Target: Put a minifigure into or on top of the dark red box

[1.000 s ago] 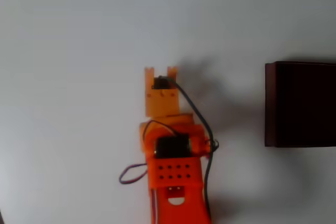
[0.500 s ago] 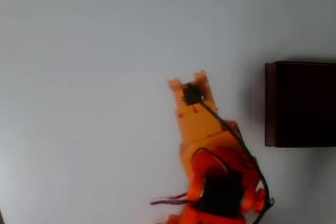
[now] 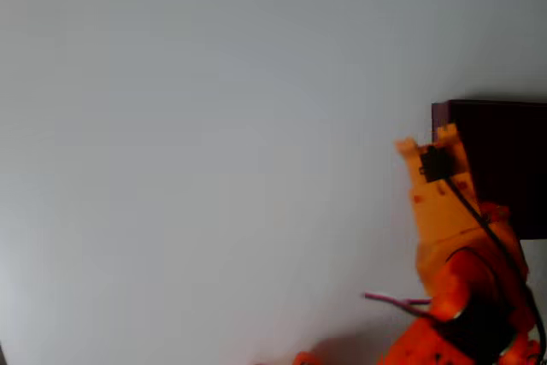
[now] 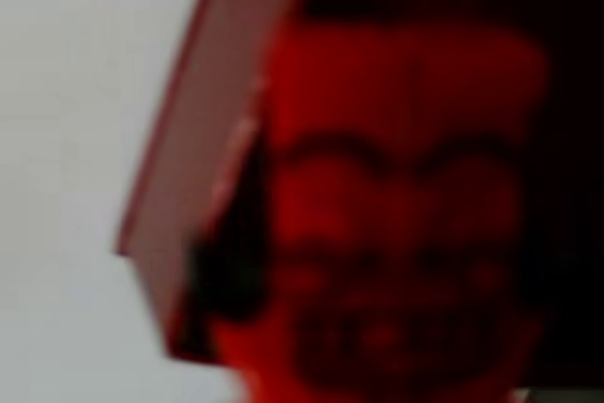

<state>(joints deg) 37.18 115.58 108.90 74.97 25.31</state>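
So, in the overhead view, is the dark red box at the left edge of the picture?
No, the dark red box sits at the right edge of the overhead view, with the tool at its left wall.

Overhead view: fixed camera looking straight down on the pale white table [image 3: 214,143], far enough to frame the orange arm and the large dark red rectangular box [image 3: 504,160] at the right edge. Wrist view: camera very near, blurred, facing the box's reddish-brown wall [image 4: 203,139], the part both views share.
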